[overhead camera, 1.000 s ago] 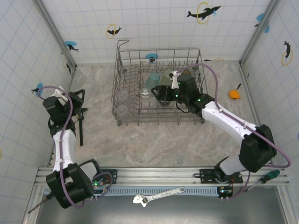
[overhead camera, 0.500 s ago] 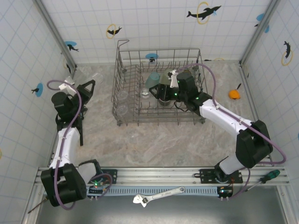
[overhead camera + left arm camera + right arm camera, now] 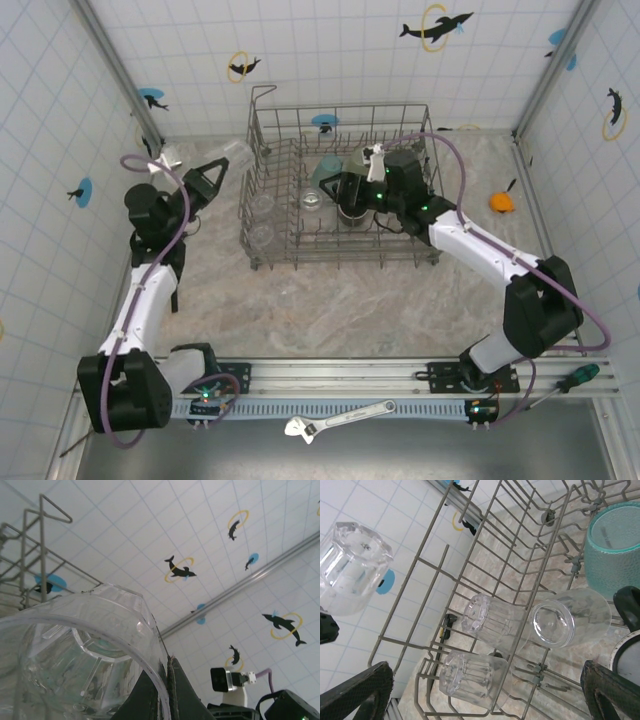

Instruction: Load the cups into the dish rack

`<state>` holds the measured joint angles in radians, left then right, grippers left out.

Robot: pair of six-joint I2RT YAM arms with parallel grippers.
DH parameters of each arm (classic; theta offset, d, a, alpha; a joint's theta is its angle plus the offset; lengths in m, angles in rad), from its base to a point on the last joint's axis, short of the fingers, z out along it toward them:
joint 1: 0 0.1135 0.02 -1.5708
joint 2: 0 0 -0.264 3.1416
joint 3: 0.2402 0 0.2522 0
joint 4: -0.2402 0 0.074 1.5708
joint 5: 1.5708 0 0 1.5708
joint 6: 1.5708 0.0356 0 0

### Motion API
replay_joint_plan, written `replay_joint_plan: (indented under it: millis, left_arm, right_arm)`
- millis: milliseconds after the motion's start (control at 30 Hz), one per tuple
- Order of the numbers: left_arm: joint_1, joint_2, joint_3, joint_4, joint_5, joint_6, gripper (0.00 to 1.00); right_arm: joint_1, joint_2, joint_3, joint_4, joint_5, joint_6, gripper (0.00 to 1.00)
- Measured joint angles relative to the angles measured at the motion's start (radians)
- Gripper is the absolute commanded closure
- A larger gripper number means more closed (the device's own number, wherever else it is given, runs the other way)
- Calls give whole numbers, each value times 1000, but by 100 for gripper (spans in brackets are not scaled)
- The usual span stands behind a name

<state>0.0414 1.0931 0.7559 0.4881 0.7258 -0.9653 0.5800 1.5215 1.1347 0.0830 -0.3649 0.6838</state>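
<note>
Your left gripper (image 3: 225, 162) is clenched on a clear tumbler (image 3: 238, 153), held off the tabletop (image 3: 330, 300) just beside the upper left corner of the rack (image 3: 340, 262), near its tall wire loop (image 3: 262, 92). A second ago that arm stood far out at the left wall. Since then it has swung in toward the rack, carrying the tumbler with it.

In the left wrist view the tumbler's open mouth (image 3: 75, 655) takes up the lower left, with the loop (image 3: 42, 530) above it at upper left.

Your right gripper (image 3: 350, 190) has hardly shifted. It sits over the middle of the rack with its jaws released wide and nothing between them, above the black mug (image 3: 350, 205).

In the right wrist view three clear tumblers (image 3: 487, 620) (image 3: 472, 677) (image 3: 570, 617) lie among the tines. A teal tumbler (image 3: 615, 540) is at upper right. The held tumbler (image 3: 352, 575) shows outside the rack wires (image 3: 520, 560) at upper left.
</note>
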Motion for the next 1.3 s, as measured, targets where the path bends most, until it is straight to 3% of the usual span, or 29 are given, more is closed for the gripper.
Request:
replay_joint_plan:
  millis: [467, 700, 1300]
  left_arm:
    - [-226, 122, 39, 24, -9, 51, 100]
    - [-271, 203, 98, 56, -8, 52, 100]
    - [-349, 252, 104, 117, -14, 52, 100]
  right_arm:
    - [-31, 5, -3, 196, -82, 161, 0]
    - [-10, 50, -3, 292, -92, 252, 0]
    - [23, 119, -3, 339, -3, 447, 0]
